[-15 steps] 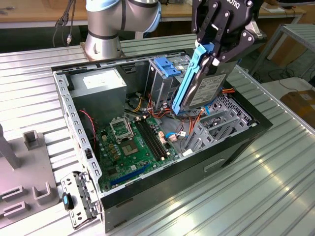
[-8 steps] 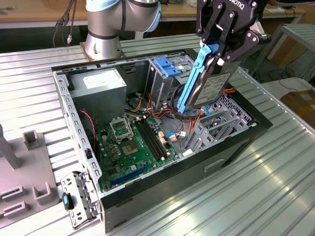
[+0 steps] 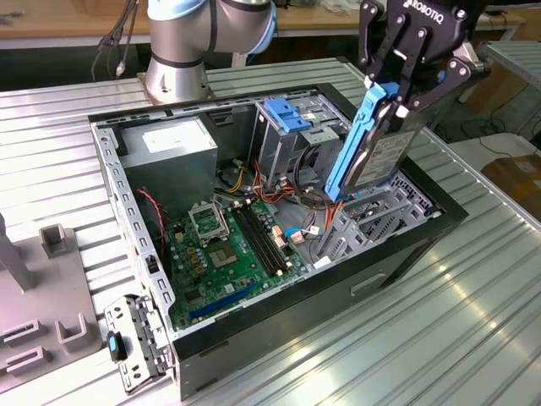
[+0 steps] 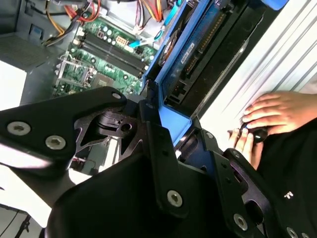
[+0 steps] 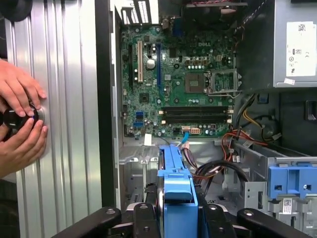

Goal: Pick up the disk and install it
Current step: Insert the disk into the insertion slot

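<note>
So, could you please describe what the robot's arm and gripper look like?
The arm is silver-grey metal with light-blue joint caps and a round base. The gripper is matte black, with jointed link fingers, silver screw heads and white lettering.

Pretty bright, even light; glare streaks on the ribbed surface (image 3: 439, 338), which blows out white in the second wrist view.

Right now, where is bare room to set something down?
The ribbed table is bare along the black wall of the computer case, out to a person's hands. Inside the case it is crowded: cables lie under the disk that the gripper holds.
</note>
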You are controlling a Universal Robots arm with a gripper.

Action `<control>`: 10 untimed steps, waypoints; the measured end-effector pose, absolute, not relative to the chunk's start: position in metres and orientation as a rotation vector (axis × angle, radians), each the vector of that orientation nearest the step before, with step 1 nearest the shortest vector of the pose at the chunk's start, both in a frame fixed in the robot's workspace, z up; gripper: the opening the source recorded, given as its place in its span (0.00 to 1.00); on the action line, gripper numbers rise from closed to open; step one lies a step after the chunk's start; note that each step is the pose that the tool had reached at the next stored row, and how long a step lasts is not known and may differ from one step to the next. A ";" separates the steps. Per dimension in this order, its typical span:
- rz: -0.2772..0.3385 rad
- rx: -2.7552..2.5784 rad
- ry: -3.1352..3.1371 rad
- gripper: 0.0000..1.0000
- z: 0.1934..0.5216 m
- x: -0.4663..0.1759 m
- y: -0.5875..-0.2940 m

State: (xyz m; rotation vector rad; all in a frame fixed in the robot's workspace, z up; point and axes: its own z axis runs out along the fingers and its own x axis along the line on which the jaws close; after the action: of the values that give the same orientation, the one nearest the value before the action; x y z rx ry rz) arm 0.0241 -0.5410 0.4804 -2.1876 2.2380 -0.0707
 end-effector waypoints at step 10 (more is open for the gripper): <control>-0.073 -2.189 2.239 0.37 0.468 0.048 -0.555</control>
State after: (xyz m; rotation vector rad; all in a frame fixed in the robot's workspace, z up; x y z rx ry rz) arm 0.0476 -0.5549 0.4678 -2.1886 2.2392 -0.0734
